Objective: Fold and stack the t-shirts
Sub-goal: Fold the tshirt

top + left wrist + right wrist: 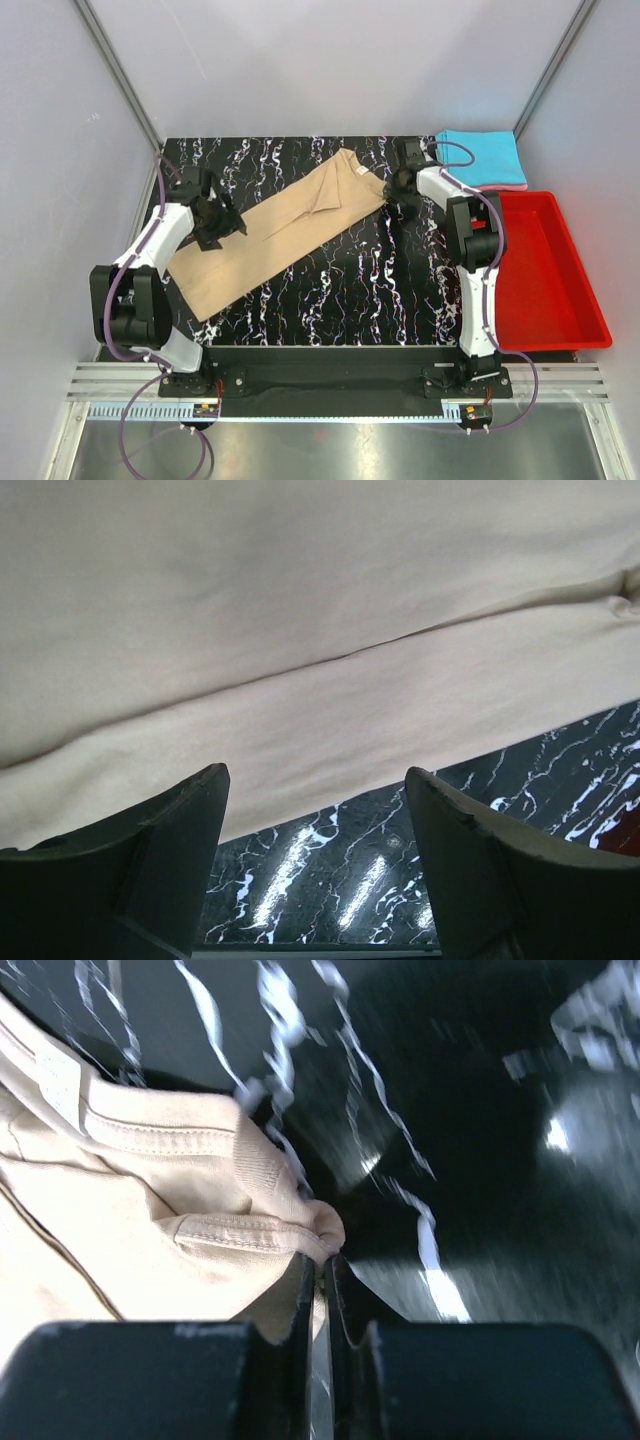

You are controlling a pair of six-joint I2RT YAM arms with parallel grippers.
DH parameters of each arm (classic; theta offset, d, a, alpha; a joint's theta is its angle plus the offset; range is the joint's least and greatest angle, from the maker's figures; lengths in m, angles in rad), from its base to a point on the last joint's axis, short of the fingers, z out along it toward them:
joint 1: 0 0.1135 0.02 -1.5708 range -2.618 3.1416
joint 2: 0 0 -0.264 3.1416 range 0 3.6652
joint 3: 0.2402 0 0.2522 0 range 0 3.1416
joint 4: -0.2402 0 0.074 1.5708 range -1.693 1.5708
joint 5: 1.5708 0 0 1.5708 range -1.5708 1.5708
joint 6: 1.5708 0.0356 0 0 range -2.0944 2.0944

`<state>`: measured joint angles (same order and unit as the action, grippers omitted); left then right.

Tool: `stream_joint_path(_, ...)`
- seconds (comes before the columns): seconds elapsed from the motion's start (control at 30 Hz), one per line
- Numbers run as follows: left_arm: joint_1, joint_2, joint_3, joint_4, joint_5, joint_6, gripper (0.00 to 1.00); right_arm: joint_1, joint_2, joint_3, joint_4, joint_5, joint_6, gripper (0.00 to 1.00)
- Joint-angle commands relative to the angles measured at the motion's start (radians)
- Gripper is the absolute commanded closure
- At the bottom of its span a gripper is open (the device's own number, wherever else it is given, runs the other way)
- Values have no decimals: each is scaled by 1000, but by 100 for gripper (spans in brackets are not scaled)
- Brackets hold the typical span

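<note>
A tan t-shirt [290, 225], folded into a long strip, lies diagonally across the black marbled table [380, 290]. My left gripper [215, 222] hovers over the strip's lower left part. In the left wrist view that gripper [315, 780] is open, with nothing between its fingers, just above the cloth's [300, 610] near edge. My right gripper [393, 185] is at the collar end. In the right wrist view it [322, 1260] is shut on a pinch of the tan t-shirt's [150, 1220] collar, near the neck label [58, 1085]. A folded cyan t-shirt [482, 155] lies on a pink one [505, 187] at the back right.
A red plastic bin [550, 270] stands along the table's right side, just in front of the cyan and pink stack. Grey walls close in on the left, back and right. Bare marbled table [340, 880] shows below the left gripper.
</note>
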<state>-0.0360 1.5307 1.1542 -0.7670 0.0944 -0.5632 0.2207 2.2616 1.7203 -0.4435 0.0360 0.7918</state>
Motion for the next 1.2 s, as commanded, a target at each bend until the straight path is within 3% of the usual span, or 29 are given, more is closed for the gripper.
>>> stream_joint_path(0.0,-33,20,61,28,14,45,23,-26,91,116,-11,44,-123,92)
stream_joint_path(0.23,-163,100,1,118,146,94,24,-79,283,458,-116,5,-244,86)
stream_joint_path(0.43,-274,125,-14,103,110,92,25,-122,320,608,-139,-88,-259,71)
stream_joint_path(0.57,-306,114,-42,124,96,100,25,-123,204,494,-97,-126,-250,60)
stream_joint_path(0.7,-357,153,-74,112,38,109,32,-123,92,380,-69,-159,-223,51)
stream_joint_path(0.87,-377,158,-187,167,74,8,37,-123,-63,259,-75,-180,-212,40)
stream_joint_path(1.17,-429,97,-361,299,172,-191,37,-123,-189,101,-72,-229,-201,34)
